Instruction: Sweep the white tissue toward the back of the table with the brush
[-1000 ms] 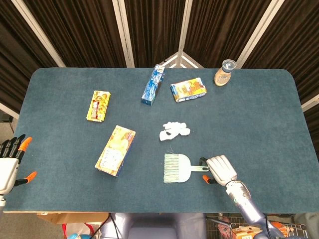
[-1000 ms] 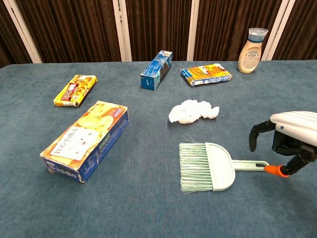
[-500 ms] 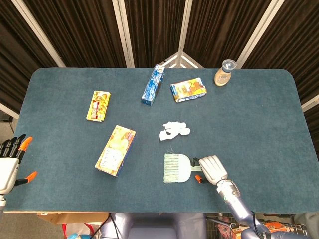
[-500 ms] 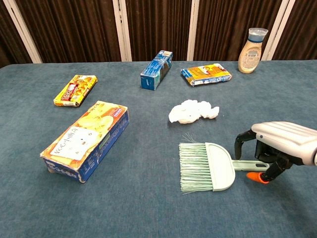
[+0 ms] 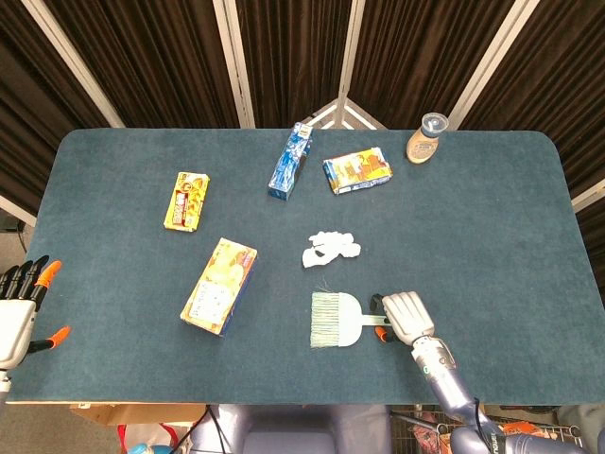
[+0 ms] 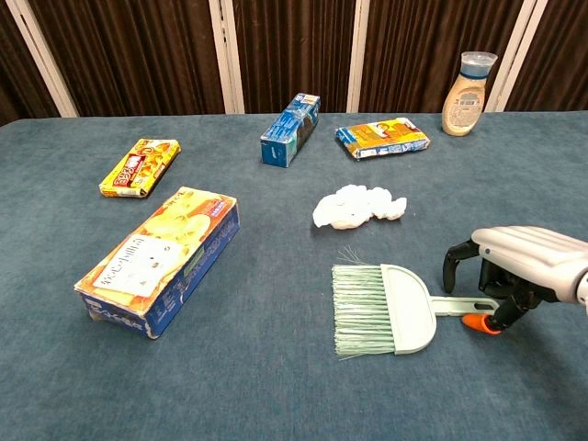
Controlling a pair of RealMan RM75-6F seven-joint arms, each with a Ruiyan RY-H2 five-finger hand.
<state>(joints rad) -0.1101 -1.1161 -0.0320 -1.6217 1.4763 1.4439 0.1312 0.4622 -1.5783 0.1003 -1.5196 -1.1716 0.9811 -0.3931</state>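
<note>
A crumpled white tissue [image 5: 331, 249] [image 6: 356, 205] lies near the middle of the blue table. Just in front of it a pale green brush [image 5: 336, 319] [image 6: 381, 310] lies flat, bristles to the left and handle to the right. My right hand [image 5: 405, 315] [image 6: 524, 257] arches over the end of the handle, with fingers behind it and the orange-tipped thumb in front. The fingers stand apart and the brush stays on the table. My left hand [image 5: 19, 307] hangs off the table's left edge with fingers spread, holding nothing.
A large yellow box [image 5: 219, 286] [image 6: 161, 257] lies left of the brush. A small yellow box [image 5: 186, 200] sits further back left. Behind the tissue are a blue box [image 5: 291, 159], a blue-orange packet [image 5: 357, 171] and a bottle [image 5: 426, 137].
My right hand has moved left from beyond the handle's tip and settled over the brush handle. The brush, the tissue and the left hand have not moved.
</note>
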